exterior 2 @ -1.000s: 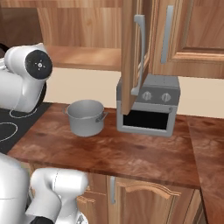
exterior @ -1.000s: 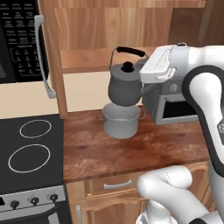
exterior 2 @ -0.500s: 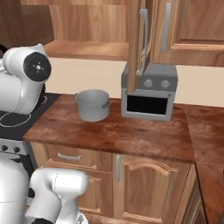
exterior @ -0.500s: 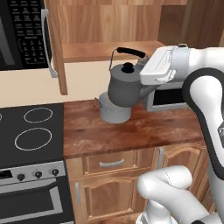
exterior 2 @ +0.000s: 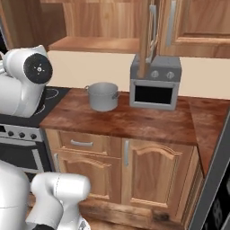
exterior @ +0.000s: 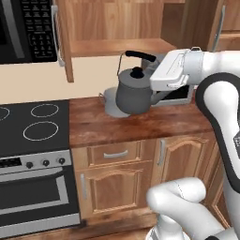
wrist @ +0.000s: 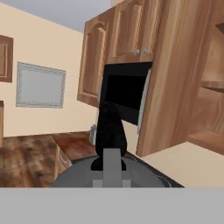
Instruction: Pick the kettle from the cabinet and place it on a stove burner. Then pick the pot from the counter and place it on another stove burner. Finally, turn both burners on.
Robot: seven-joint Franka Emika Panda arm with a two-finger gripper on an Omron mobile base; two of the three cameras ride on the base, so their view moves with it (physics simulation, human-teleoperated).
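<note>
The kettle [exterior: 133, 92] is carried in the air by the pincer [exterior: 151, 65], whose jaws are drawn tight together on the black arched handle at its right end, so that the body hangs below the grip with the spout turned toward the arm; held this way, it can be judged that the lid knob and body are kept free of the fingers and that the flat base will be the first part to meet a surface. The kettle is seen above the bench [exterior: 140, 124], to the right of the cooktop [exterior: 33, 126] and well clear of it, with the pot [exterior: 110, 101] partly hidden behind it; whether kettle and pot touch cannot be told from this side, though a gap is likely. The cabinet [exterior: 117, 28] stands open above and behind the kettle, its shelf bare wood. In the right base view the pot [exterior 2: 103, 95] is seen standing upright on the bench [exterior 2: 121, 121], just left of a small grey oven [exterior 2: 156, 83]. The kettle is of dark grey, smooth, rounded metal; the pot is of lighter steel, straight-sided, with small loop handles; the bench is of reddish wood grain; the cooktop is flat black glass marked with thin white rings [exterior: 41, 131]. The first placing is judged not yet done
</note>
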